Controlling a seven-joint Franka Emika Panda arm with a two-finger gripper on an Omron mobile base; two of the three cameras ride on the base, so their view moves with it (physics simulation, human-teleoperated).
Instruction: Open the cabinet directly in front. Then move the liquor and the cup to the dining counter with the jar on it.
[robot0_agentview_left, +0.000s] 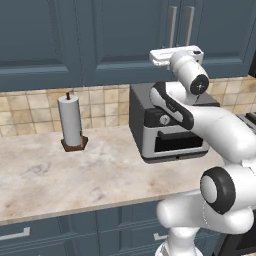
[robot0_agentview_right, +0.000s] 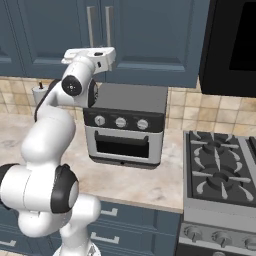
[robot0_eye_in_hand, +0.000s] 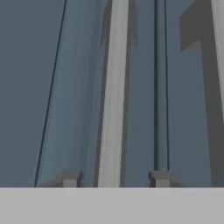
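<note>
Step in hand: opening the dark blue-grey two-door upper wall cabinet (robot0_agentview_left: 150, 35), doors shut, directly ahead above the grey toaster oven (robot0_agentview_right: 125, 125). Gripper (robot0_eye_in_hand: 114, 178) spread, fingertips straddling the left door's long silver bar handle (robot0_eye_in_hand: 113, 96), not yet pinching. Next: close, pull outward.

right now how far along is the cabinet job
Nothing finished: both cabinet doors look shut. In hand: the tool straddles a silver door handle, fingertips either side, grip not clearly made. Left: pulling the door open, then moving liquor and cup.
</note>
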